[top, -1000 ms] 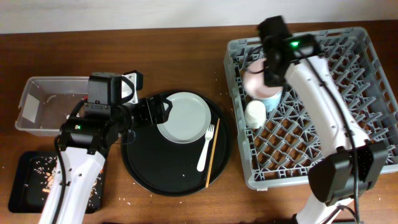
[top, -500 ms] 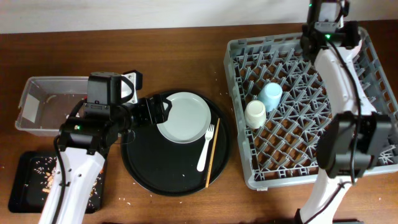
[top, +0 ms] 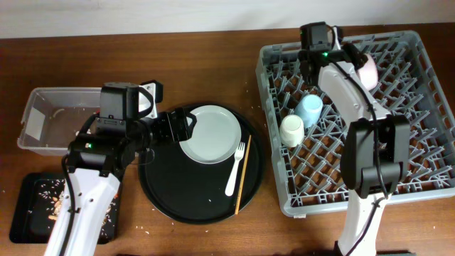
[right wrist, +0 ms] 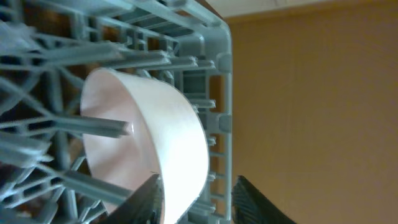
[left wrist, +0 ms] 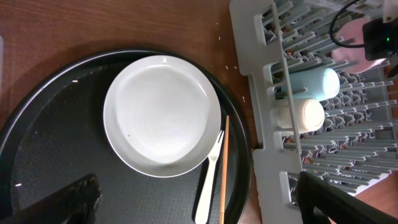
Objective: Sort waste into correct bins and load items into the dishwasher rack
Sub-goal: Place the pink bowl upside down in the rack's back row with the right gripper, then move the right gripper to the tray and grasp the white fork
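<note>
At the upper left of the overhead view I see the clear rectangular plastic tub (top: 64,92), with a white label (top: 32,125) on its left wall. Below it, in the lower left corner, sits the shallow black rectangular tray (top: 15,217), with brownish food scraps (top: 44,190) scattered on its floor.

My left gripper (top: 183,125) hovers left of centre, over the upper left edge of the big round black tray (top: 178,195). Its wrist camera shows the two fingers far apart at the bottom corners of the frame, wide open with nothing between them. The pale grey-green round plate (top: 211,134) lies in the upper half of the round tray, just beside that gripper. The white plastic fork (top: 235,171) lies to the plate's lower right, its tines at the plate's rim. The thin wooden chopstick (top: 242,178) lies just to the right of the fork, nearly parallel to it.

The large square grey plastic dishwasher rack (top: 341,208) fills the right side. In its left part the cream cup (top: 292,131) and the light blue cup (top: 308,110) sit among the pegs, just beside each other. The pinkish-white bowl (top: 368,69) stands on edge between pegs near the rack's upper rim.

My right gripper (right wrist: 198,202) is at that bowl, jaws partly apart and straddling its rim. One finger overlaps the bowl's edge, and I cannot tell whether it touches. A clear gap separates the bowl's wall from the other finger, so the bowl is not clamped.
</note>
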